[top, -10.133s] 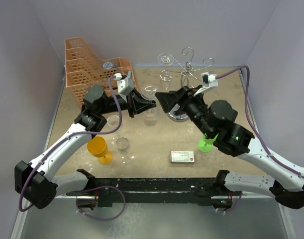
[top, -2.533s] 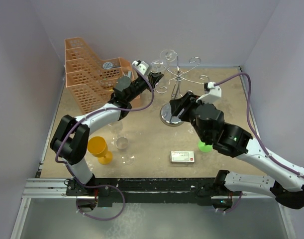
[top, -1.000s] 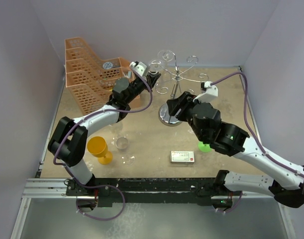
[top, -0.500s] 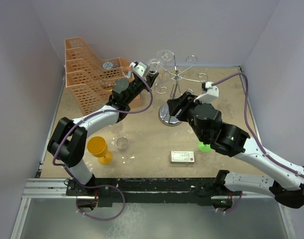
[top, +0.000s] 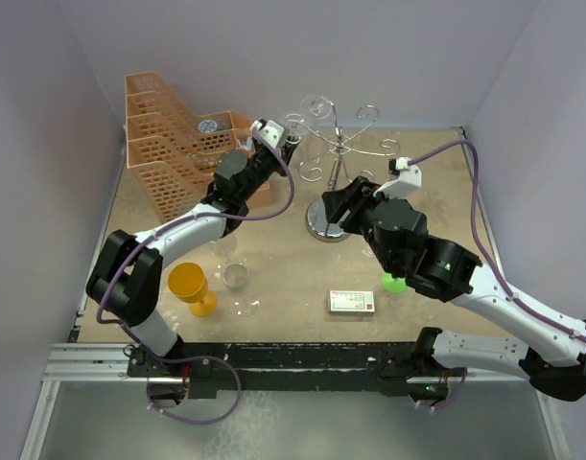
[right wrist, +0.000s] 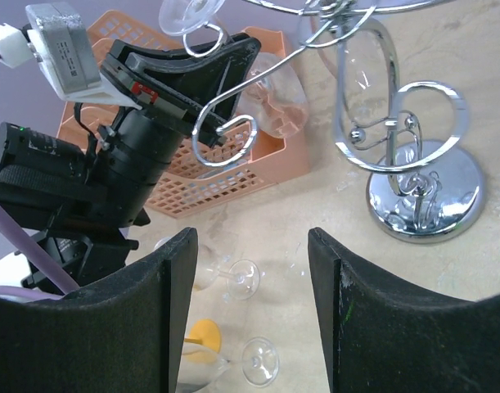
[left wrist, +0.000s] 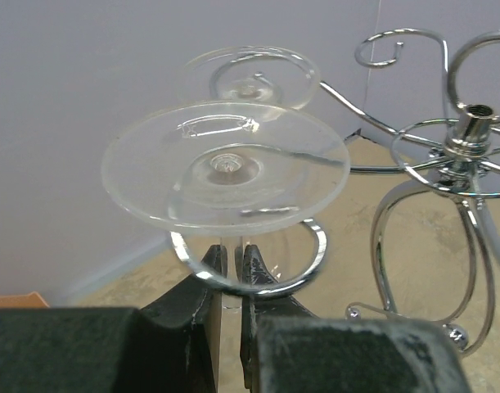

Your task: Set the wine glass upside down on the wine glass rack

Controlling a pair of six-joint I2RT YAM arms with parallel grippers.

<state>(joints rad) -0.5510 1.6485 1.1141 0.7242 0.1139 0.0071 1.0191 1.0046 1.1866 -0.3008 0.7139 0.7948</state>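
So the wine glass [left wrist: 225,168] is being held upside down by its stem, pinched in the narrow jaws of the left gripper [left wrist: 231,264]. It's up at the far left side of the rack [top: 339,158], close to the orange basket [top: 173,134]. From the left wrist view the stem looks to be sitting inside one of the curled wire loops [left wrist: 311,246], with the round foot just above it. Whether the foot is already touching the wire can't be told. What's probably needed: the glass gets lowered gently until the foot is carried by the loop, and kept level so it isn't hung crooked. Only then should the jaws be eased apart and the gripper backed away without the stem being knocked out of the opening. The rack looks thin and springy, so nothing should be shoved. The right gripper [right wrist: 251,270] is spread wide with nothing in it, near the chrome base [right wrist: 425,192], and could be used for steadying if wobble shows up. The glass itself is clear, with a flat disc foot, a thin stem and a rounded bowl [right wrist: 274,97] hanging below. A second glass foot [left wrist: 250,78] is seen just behind it, so room is tight.
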